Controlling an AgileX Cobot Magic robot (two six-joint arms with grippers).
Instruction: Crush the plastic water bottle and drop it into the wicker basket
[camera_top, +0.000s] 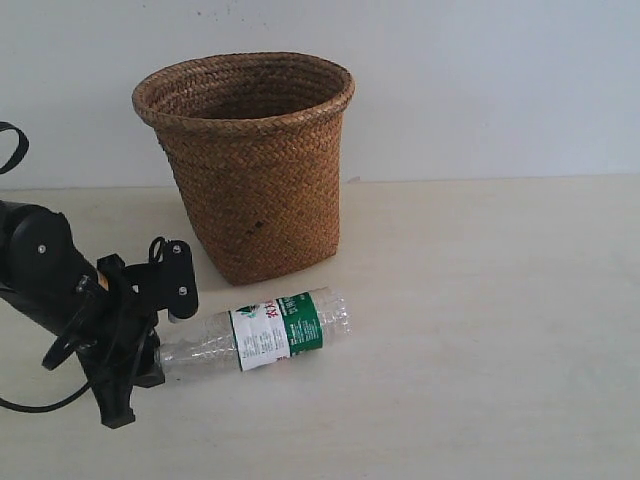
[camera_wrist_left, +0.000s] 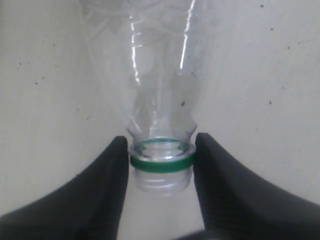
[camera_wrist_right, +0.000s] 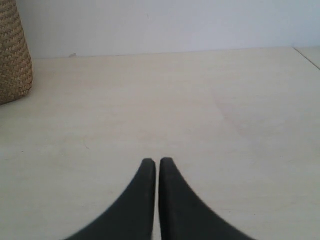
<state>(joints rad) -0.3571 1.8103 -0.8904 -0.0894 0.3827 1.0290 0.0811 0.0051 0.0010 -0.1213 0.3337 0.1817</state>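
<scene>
The plastic water bottle (camera_top: 270, 335) lies on its side on the table in front of the wicker basket (camera_top: 262, 190), its neck pointing left. Its clear body looks crumpled, with the white-and-green label round the middle. My left gripper (camera_top: 158, 352) is shut on the bottle's neck. In the left wrist view the gripper (camera_wrist_left: 161, 140) has both black fingers pressing the green ring (camera_wrist_left: 161, 163) of the bottle (camera_wrist_left: 160, 75); the threaded mouth shows no cap. My right gripper (camera_wrist_right: 157, 161) is shut on nothing above bare table, out of the exterior view.
The basket stands upright near the back wall, and its side (camera_wrist_right: 12, 55) shows at the edge of the right wrist view. The pale wooden table (camera_top: 480, 330) stretches to the right of the bottle. A black cable (camera_top: 12, 150) loops at the far left.
</scene>
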